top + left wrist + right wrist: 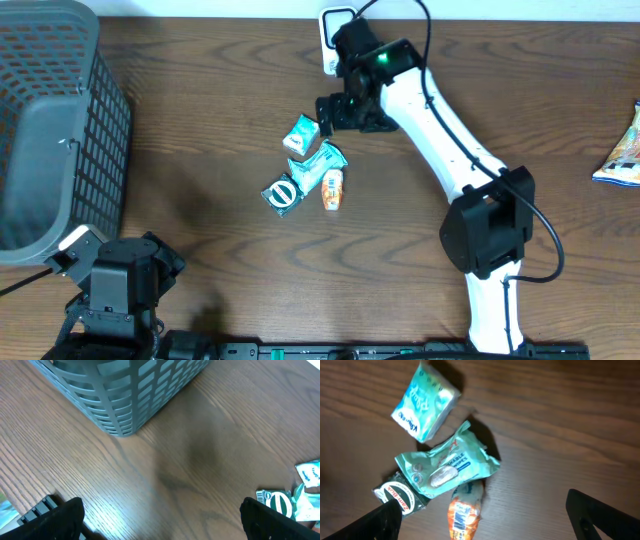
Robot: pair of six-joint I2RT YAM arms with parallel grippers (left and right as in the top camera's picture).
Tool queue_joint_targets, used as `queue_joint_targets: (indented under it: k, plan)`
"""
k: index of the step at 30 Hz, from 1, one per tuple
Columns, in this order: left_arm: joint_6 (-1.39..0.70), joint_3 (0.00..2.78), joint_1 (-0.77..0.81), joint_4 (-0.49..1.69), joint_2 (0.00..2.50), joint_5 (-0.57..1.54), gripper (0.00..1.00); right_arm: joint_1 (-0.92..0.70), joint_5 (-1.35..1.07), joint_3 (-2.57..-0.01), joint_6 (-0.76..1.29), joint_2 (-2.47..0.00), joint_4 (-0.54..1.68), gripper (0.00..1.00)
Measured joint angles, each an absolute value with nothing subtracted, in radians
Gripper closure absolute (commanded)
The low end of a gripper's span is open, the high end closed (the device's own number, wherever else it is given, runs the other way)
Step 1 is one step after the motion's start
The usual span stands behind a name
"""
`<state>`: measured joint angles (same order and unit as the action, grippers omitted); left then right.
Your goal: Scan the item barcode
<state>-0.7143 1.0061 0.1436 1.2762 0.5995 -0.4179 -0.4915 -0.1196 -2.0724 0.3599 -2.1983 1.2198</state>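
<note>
- Surface (220,120): dark wood. The items lie in a small pile near its middle, well apart from everything else.
- Basket (50,120): grey, upright at the far left. We reckon it has no part in this step.
- Right arm (450,140): reaching across the surface, with its wrist over the far end of the pile.
- Right fingers (600,515): spread wide and holding nothing as they hover above the pile. This looks to us like the approach before a pick.
- Left fingers (270,517): also wide open and empty, high at the near-left corner, with the pile just at the right edge of their view.
- Wipes (447,467): the biggest packet, crumpled and flat, overlapping the square packet and the sachet's top. Grabbing here would likely drag those neighbours along.
- Tissue pack (425,402): lies just beyond the wipes, and we can't tell whether it touches them. It's the freest item, so it's our pick: come straight down and close across its narrow sides.
- Square packet: black-and-green with a round logo, tucked partly under the wipes.
- Sachet (465,515): orange, with stripes that may be a barcode, though they're too small to be sure.
- Whichever we lift, grip the edges so the fingers leave the printed faces clear, then turn it to find the code.
</note>
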Motion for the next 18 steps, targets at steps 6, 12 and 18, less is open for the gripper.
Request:
queue_joint_targets:
  k: [6, 12, 18]
  plan:
    - [-0.714, 1.006, 0.144, 1.276, 0.599, -0.418, 0.02, -0.52, -0.12, -2.038, 0.36, -2.198, 1.214, 0.01]
    - [-0.714, 1.006, 0.144, 1.276, 0.599, -0.418, 0.02, -0.529, -0.119, -2.032, 0.36, -2.198, 1.216, 0.01]
    - [-0.714, 1.006, 0.144, 1.276, 0.599, -0.418, 0.02, -0.529, -0.115, -2.032, 0.359, -2.198, 1.209, 0.01]
